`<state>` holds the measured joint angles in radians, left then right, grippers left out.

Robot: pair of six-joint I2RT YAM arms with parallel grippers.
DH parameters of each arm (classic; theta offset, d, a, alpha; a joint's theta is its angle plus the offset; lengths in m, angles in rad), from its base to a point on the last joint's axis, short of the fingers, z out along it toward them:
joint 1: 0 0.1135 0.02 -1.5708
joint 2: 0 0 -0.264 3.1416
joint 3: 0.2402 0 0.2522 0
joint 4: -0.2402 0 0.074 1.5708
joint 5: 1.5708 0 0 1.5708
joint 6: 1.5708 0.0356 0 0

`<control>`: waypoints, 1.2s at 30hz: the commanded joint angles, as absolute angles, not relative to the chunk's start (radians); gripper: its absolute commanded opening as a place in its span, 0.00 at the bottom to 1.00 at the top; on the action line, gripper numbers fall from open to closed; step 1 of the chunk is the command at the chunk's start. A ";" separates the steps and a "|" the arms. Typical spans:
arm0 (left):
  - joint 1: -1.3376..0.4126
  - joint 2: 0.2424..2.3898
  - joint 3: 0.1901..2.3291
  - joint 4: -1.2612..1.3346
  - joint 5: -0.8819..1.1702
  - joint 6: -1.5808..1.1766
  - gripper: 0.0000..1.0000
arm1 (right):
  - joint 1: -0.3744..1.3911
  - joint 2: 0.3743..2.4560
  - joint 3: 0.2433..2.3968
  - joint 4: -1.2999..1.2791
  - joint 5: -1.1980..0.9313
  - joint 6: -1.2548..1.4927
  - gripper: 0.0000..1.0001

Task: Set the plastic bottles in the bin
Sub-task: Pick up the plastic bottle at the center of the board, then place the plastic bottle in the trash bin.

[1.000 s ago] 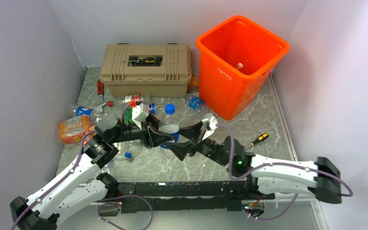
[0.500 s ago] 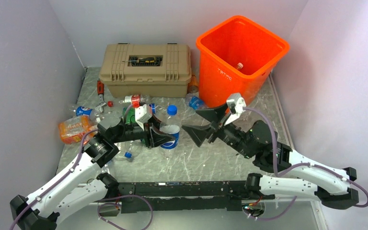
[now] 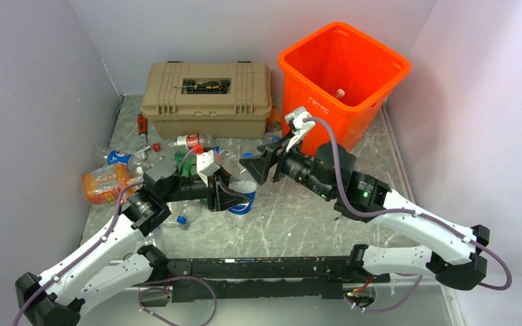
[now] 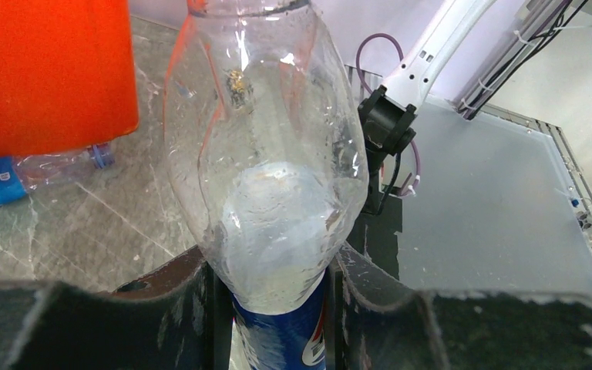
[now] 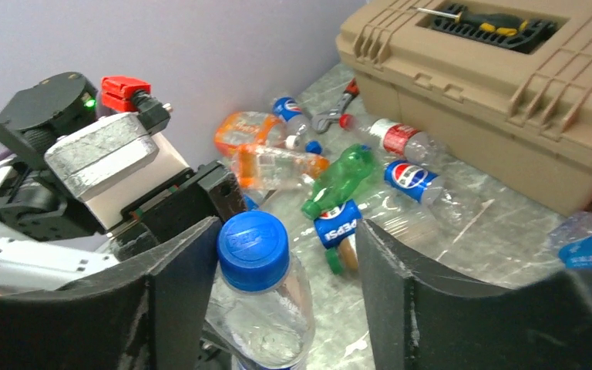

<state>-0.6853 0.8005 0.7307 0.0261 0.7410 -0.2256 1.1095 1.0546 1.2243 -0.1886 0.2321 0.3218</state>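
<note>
My left gripper point(image 3: 233, 197) is shut on the blue Pepsi label of a clear plastic bottle point(image 3: 244, 192), held upright at the table's middle. The left wrist view shows that bottle point(image 4: 270, 169) rising between my left gripper point(image 4: 274, 281) jaws. My right gripper point(image 3: 255, 168) hangs over its top, open. In the right wrist view the blue cap point(image 5: 252, 250) sits between my right gripper point(image 5: 285, 266) fingers, against the left finger point(image 5: 177, 285) and apart from the other. The orange bin point(image 3: 319, 129) stands at the back right, with one bottle point(image 3: 340, 92) inside.
A tan toolbox point(image 3: 207, 109) with a yellow-handled screwdriver point(image 3: 207, 85) on its lid stands at the back. Several crushed bottles lie left of centre: an orange one point(image 3: 105, 182), a red-labelled one point(image 5: 397, 139), a green one point(image 5: 343, 173), a Pepsi one point(image 5: 416, 181). Walls close both sides.
My right arm has risen from beside the held bottle to just over its cap, its jaws narrowing. My left gripper has kept its grip and shifted slightly.
</note>
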 commanded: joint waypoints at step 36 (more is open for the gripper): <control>-0.704 0.634 0.721 0.055 0.413 -0.238 1.00 | 1.041 1.037 1.735 -0.094 0.712 -0.218 0.00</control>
